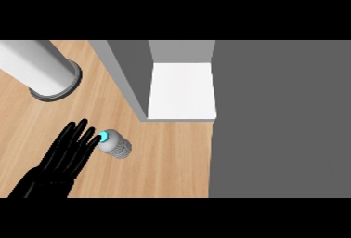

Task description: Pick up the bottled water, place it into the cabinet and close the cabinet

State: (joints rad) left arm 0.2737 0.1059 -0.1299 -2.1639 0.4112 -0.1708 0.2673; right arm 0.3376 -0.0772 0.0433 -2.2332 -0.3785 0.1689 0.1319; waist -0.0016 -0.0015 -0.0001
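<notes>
The bottled water [115, 145] stands on the wooden counter [168, 162], a small clear bottle with a cyan cap, seen from above. My left hand [60, 162] comes in from the lower left with straight fingers; its fingertips [91, 138] reach the left side of the bottle's cap, and I cannot tell whether they touch it. The cabinet [182, 90] lies just beyond the bottle, open, showing a white floor between grey walls. My right hand does not show.
A broad grey panel [281, 121], seemingly the cabinet's open door, fills the right side of the view. A large pale cylinder [41, 69] with a grey rim stands at the upper left. Bare wood lies around the bottle.
</notes>
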